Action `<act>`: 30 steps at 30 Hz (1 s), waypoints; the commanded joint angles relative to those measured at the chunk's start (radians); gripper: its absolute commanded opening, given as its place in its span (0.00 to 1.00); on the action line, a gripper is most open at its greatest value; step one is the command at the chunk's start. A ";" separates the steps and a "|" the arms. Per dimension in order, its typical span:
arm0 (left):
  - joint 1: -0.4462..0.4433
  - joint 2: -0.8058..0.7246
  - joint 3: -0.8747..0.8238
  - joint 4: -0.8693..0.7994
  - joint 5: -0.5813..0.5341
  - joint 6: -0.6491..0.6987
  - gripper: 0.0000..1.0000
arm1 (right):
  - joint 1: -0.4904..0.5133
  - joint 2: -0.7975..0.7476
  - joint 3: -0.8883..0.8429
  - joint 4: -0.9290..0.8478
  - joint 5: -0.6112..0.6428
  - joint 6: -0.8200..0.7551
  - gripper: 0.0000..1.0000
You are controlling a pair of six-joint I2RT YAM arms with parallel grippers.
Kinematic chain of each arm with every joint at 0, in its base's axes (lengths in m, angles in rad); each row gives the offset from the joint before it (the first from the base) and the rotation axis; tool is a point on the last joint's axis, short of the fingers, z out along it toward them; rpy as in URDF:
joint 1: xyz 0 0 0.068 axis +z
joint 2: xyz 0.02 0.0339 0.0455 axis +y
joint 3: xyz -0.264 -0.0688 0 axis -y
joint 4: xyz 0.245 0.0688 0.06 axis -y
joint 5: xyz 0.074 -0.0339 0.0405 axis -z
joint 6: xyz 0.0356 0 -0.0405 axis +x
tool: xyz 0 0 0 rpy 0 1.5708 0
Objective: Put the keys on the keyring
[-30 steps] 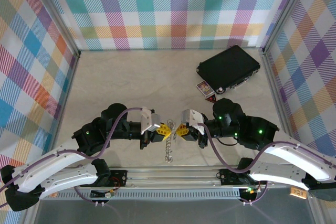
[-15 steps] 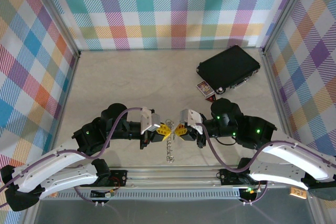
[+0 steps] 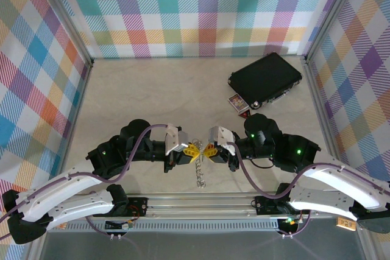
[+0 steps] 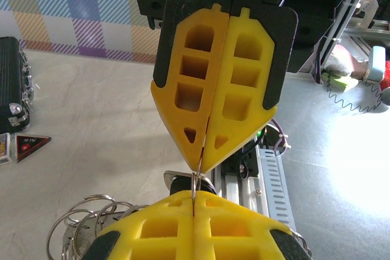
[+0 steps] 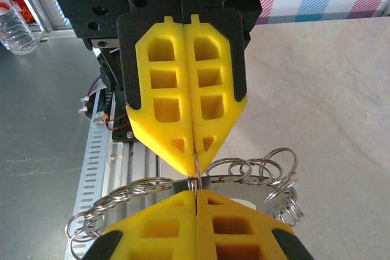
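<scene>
The keyring is a silvery chain of small rings; its strand [image 3: 197, 172] dangles below the two grippers at the table's front middle. My left gripper [image 3: 190, 150] and right gripper [image 3: 209, 150] meet tip to tip, both shut on one thin ring [image 4: 194, 182] seen edge-on. In the left wrist view my left gripper [image 4: 194, 199] is at the bottom and the right gripper [image 4: 201, 164] above it. Loops of the chain [image 5: 268, 168] spread to both sides of my right gripper [image 5: 196, 194]. A small silver-and-black piece [image 4: 178, 182] hangs behind the ring; I cannot tell if it is the key.
A black rectangular case [image 3: 265, 80] lies at the back right, with small cards [image 3: 237, 103] just in front of it. The aluminium rail [image 3: 201, 202] runs along the near edge under the grippers. Plaid walls enclose the table [image 3: 134, 95].
The left arm has shifted slightly to the right and the dangling chain has swung a little. Both grippers stay pinched on the ring.
</scene>
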 commanded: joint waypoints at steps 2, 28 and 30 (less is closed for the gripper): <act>0.006 0.005 0.012 0.026 0.010 0.006 0.00 | -0.003 0.011 -0.010 0.043 -0.039 -0.001 0.00; 0.006 0.011 -0.043 0.192 0.055 -0.127 0.00 | -0.003 -0.051 -0.099 0.067 -0.035 -0.074 0.00; 0.006 0.012 -0.041 0.195 0.054 -0.129 0.00 | -0.003 -0.054 -0.106 0.067 -0.027 -0.078 0.00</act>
